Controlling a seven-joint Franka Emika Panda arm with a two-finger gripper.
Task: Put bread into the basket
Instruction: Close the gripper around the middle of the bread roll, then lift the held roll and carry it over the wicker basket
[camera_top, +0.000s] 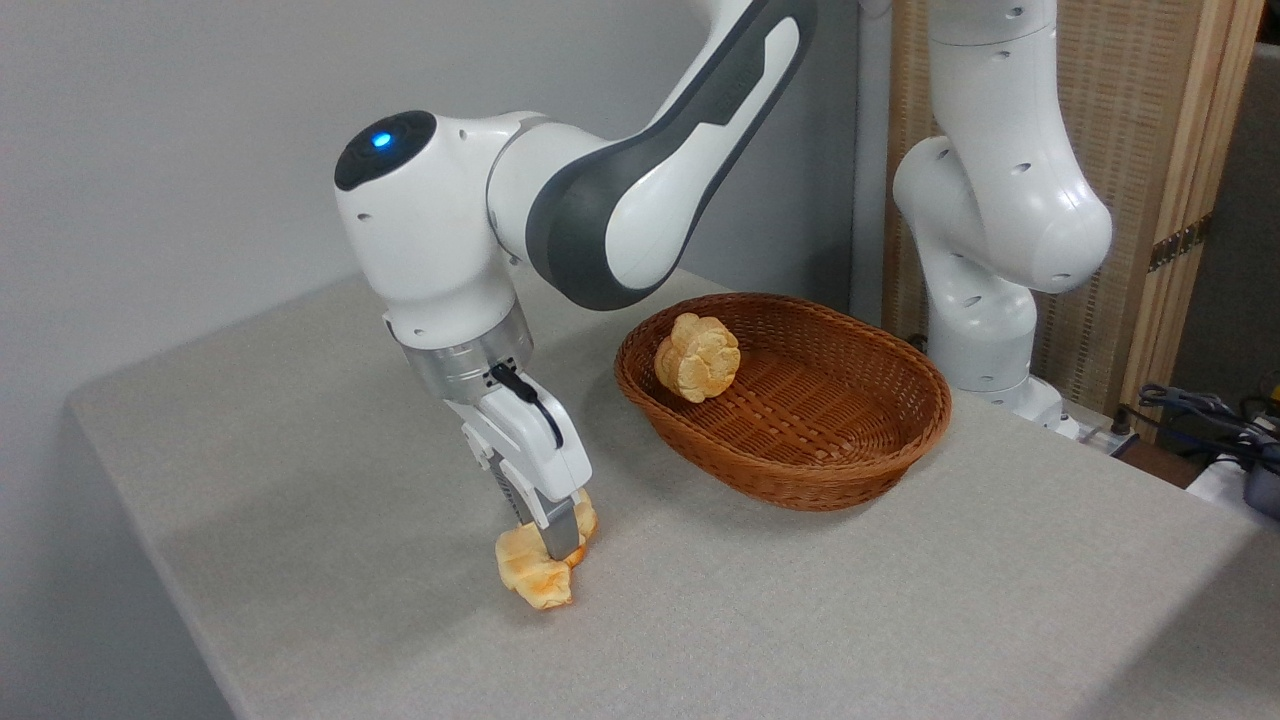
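Note:
The bread (528, 577), a golden-yellow ridged loaf with browned ends, lies near the table's front left. My gripper (561, 545) reaches down onto its middle. One finger (558, 532) shows in front of the loaf and the other is hidden behind it. The loaf looks pinched between them, and its lower end rests at the tabletop. The reddish-brown wicker basket (850, 455) stands to the right and farther back, well apart from the gripper.
A small round flower-shaped bun (698, 357) leans against the basket's left inner wall. The arm's white base (985, 330) rises behind the basket. Cables (1215, 415) lie at the far right. The table's front edge (150, 530) runs well to the left of the bread.

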